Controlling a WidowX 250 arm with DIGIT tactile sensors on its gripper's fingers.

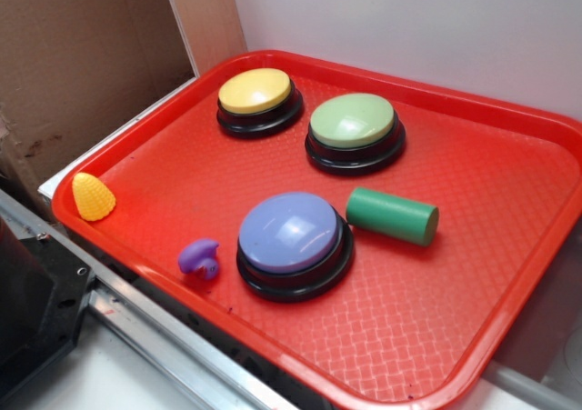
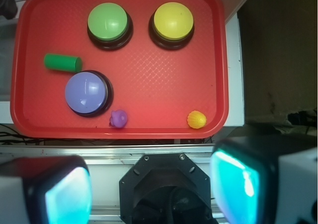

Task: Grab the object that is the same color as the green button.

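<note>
Green cylinder [image 1: 393,215] lies beside the purple button [image 1: 354,130] on an unlabelled red tray [image 1: 509,274]; the gripper [image 2: 151,184], fingers cropped, stands wide.

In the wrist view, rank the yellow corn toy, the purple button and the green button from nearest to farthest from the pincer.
The pincer sits at the bottom of the wrist view, off the tray, its fingers apart.
1. Yellow corn toy, at the tray's near edge, right side.
2. Purple button, left of centre, further in.
3. Green button, at the far edge, left side.
</note>
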